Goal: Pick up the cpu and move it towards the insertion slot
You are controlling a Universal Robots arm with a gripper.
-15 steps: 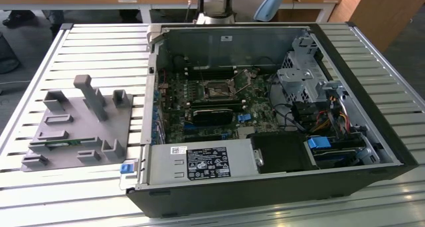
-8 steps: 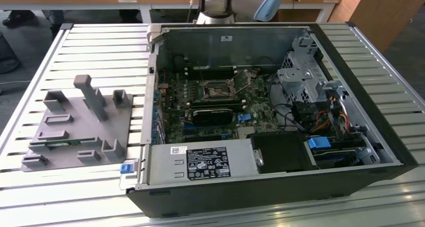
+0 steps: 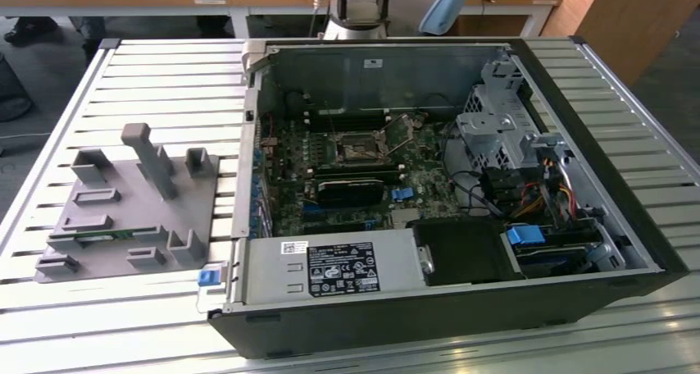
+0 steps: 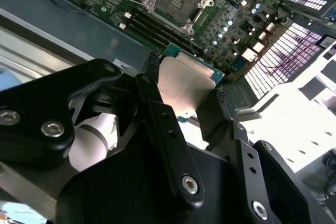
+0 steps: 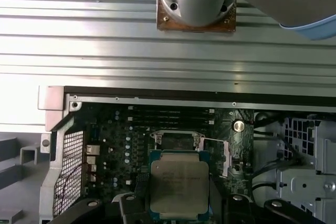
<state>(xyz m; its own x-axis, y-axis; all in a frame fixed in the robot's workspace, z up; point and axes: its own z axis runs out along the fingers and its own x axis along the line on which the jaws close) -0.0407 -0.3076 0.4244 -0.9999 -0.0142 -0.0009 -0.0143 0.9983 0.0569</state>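
End effector [image 4: 184,95]: closed on the cpu; in the second wrist view one black finger [image 4: 157,103] presses one edge of the chip and the other finger presses the opposite edge.
Cpu [image 5: 179,183]: held flat in the air above the motherboard [image 5: 113,129], silvery top facing both wrist cameras, green rim visible around the metal. Faint print is on its metal top in the first wrist view, too faint to read.
Insertion slot [image 3: 358,151]: dark square socket with shiny metal frame, inside the open computer case [image 3: 612,185]. In the first wrist view the slot [image 5: 177,141] lies just beyond the chip's far edge, not yet covered by it.
Grey tray [image 3: 126,210]: on the slatted tabletop [image 3: 164,70], at the exterior view's left of the case.
Labels: a black sticker [image 3: 341,269] with white print on the power supply, and a small white sticker beside it; the print cannot be made out.
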